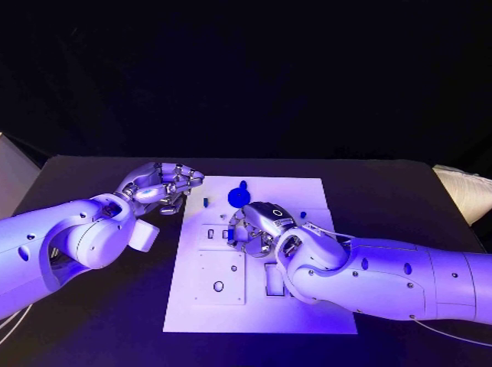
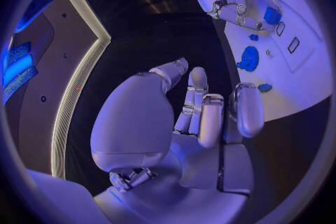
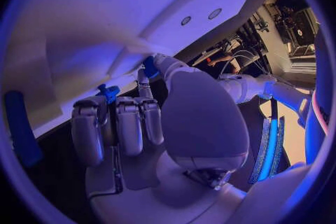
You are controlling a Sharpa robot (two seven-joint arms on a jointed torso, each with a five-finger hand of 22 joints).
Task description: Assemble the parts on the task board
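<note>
The white task board (image 1: 218,306) lies in the middle of the table. My right hand (image 1: 257,224) reaches down over the board's middle, and its thumb and a finger pinch a small blue part (image 3: 150,66) (image 2: 273,15) above the board's surface. A second small blue piece (image 3: 107,92) sits by the curled fingers. A round blue part (image 1: 241,196) (image 2: 247,59) stands near the board's far edge, with a tiny blue piece (image 1: 205,202) (image 2: 265,88) beside it. My left hand (image 1: 158,186) (image 2: 203,112) hovers off the board's far left corner, fingers curled in on nothing.
The board carries several cut-out slots, among them a rectangular one (image 1: 275,280) and an oval hole (image 1: 218,287). A long blue part (image 3: 19,129) lies on the board near my right hand. Black table (image 1: 102,321) surrounds the board. A white object (image 1: 472,191) sits at the table's right edge.
</note>
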